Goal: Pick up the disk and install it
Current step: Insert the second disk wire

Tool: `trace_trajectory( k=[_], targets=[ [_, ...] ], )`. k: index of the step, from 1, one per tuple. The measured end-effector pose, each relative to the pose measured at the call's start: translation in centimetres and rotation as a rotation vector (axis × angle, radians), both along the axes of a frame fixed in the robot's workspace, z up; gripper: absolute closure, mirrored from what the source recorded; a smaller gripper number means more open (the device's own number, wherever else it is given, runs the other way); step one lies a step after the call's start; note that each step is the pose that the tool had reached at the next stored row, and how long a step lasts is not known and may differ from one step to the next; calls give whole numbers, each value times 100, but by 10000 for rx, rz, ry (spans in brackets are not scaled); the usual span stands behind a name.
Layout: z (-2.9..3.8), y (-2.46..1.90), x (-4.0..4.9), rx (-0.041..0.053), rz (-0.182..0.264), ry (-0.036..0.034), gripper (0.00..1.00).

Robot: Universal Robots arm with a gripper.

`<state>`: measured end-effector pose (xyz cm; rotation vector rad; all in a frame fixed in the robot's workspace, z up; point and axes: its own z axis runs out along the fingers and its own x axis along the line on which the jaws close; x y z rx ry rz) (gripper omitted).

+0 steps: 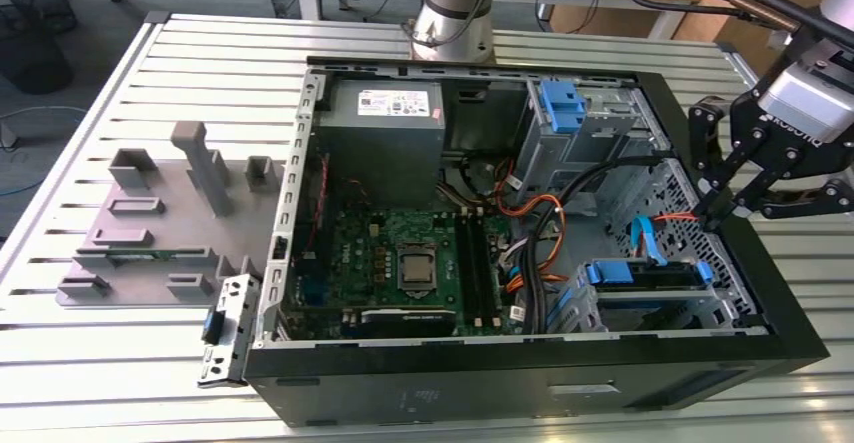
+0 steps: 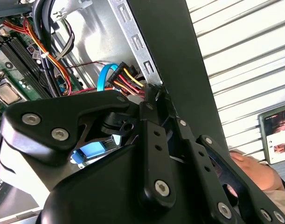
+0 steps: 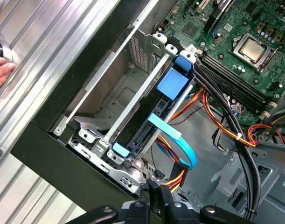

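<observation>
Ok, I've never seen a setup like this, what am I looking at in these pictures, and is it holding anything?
A robot arm is working on an open computer case lying on a slatted metal table. One picture comes from a camera off the arm; both wrist views come from cameras riding on it. The gripper hangs at the case's edge on the exterior view's right, near coloured wires. The disk, in its blue frame, sits in a metal bay. Whether anything is held, I cannot tell. A grey fixture lies beside the case.
</observation>
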<state>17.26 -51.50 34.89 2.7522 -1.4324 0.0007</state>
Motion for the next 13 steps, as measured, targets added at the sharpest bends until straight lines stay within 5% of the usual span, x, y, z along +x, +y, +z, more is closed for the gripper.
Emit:
trace_trajectory(
  k=[13],
  targets=[
    [1, 0, 0, -19, 7, 0, 79]
  ],
)
